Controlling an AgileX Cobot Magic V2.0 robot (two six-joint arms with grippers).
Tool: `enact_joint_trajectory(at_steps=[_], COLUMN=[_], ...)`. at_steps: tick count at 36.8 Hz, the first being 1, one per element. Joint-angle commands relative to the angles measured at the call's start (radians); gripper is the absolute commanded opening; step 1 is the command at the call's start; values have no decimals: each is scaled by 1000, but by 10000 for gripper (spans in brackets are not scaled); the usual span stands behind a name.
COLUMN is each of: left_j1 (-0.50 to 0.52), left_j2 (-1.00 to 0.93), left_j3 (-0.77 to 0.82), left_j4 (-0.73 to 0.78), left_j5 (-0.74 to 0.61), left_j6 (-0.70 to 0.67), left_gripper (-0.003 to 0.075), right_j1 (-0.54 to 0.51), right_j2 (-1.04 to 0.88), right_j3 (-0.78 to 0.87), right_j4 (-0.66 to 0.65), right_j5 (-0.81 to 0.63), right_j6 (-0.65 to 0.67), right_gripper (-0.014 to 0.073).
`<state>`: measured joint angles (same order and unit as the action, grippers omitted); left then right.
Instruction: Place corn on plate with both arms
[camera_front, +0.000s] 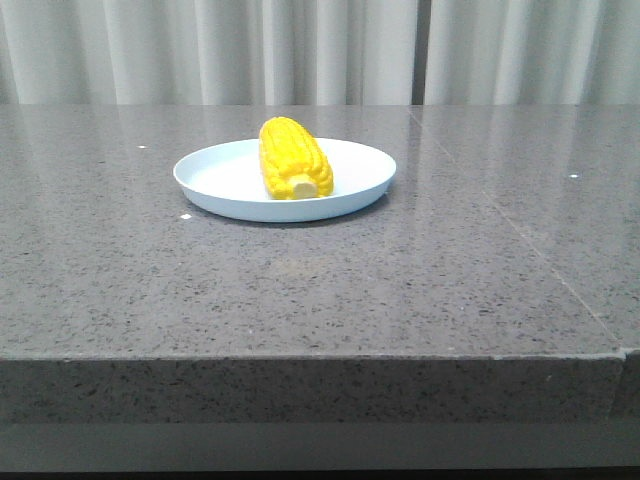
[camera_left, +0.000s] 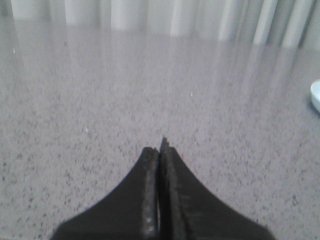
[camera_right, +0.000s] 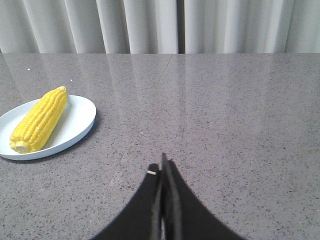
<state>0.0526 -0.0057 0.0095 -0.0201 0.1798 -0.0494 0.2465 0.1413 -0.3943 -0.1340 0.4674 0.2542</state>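
Corn (camera_front: 293, 158): lying in plate (camera_front: 222, 180), stub near. Left gripper (camera_left: 159, 150), right gripper (camera_right: 163, 170): pinched closed, empty, well apart from plate. Keep clear; nothing to regrasp.

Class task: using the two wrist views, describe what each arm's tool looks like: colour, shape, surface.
Both look alike. The left tool has two matte black fingers, broad at the base and tapering to a narrow tip, their inner edges slightly rough. The right tool has the same black wedge shape. No cables, markings or arm links show in any view.
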Motion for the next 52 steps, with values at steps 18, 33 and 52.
enact_joint_trajectory(at_steps=[18,33,52], left_j1=[3,3,3], left_j2=[-18,-18,-18], left_j3=[22,22,22], left_j4=[-6,-6,-6], left_j5=[-99,-99,-99], left_j6=[0,0,0], left_gripper=[-20,-20,-20], right_j1=[-5,-5,-69], right_j2=[10,10,8], right_j3=[-24,-24,44], right_j4=[-21,-21,38], right_j5=[-81,-81,-185], right_j6=[1,1,-108], right_gripper=[-69,-69,-69])
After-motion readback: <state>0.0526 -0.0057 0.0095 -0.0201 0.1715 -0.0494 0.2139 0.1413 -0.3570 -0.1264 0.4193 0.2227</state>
